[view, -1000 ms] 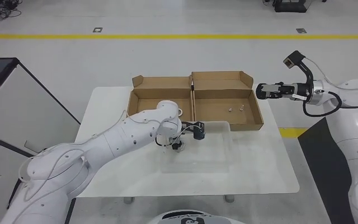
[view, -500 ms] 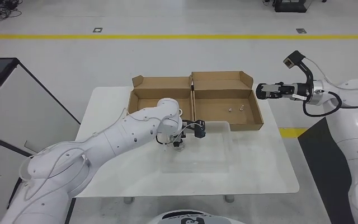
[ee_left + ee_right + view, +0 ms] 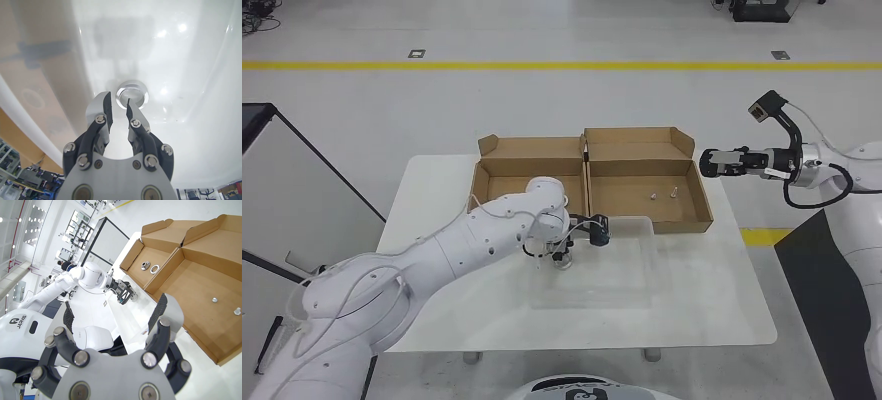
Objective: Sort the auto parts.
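Two claws, one ring in play.
Left claw [image 3: 117,96] narrowly open, tips straddling the rim of the ring [image 3: 132,84] lying flat in the tray [image 3: 189,56]; right claw [image 3: 115,301] wide, empty, boxes [image 3: 198,279] ahead of it.

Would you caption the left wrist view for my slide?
Open left gripper at a metal ring in the white tray.
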Robot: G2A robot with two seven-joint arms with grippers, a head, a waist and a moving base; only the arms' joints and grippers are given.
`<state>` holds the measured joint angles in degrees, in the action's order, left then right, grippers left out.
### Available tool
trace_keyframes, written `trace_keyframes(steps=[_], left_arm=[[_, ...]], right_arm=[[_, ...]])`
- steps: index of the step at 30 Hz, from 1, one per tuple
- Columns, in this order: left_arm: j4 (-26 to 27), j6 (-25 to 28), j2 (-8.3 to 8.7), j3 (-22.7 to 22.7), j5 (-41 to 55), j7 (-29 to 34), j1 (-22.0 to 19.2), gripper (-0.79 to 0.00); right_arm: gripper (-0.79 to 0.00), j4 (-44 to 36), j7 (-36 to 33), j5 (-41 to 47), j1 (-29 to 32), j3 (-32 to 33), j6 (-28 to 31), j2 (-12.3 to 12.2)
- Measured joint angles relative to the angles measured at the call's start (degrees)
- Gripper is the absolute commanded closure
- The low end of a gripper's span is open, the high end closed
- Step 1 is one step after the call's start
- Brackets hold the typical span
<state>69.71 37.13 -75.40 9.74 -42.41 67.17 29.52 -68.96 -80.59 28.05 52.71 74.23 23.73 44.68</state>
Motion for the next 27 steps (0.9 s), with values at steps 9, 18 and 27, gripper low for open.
trace_keyframes(steps=[9, 18, 27], left_arm=[[-2.20, 0.93, -1.29, 0.00, -1.53, -0.93, 0.91, -0.185], [-3.56, 1.07, -2.04, 0.00, -2.14, -1.07, 0.95, -0.169], [-4.60, 1.16, -2.51, 0.00, -3.04, -1.16, 1.49, -0.126]], right_arm=[[-0.785, 0.00, 0.00, 0.00, 0.00, 0.00, 0.00, 0.00], [-0.785, 0.00, 0.00, 0.00, 0.00, 0.00, 0.00, 0.00], [-0.785, 0.00, 0.00, 0.00, 0.00, 0.00, 0.00, 0.00]])
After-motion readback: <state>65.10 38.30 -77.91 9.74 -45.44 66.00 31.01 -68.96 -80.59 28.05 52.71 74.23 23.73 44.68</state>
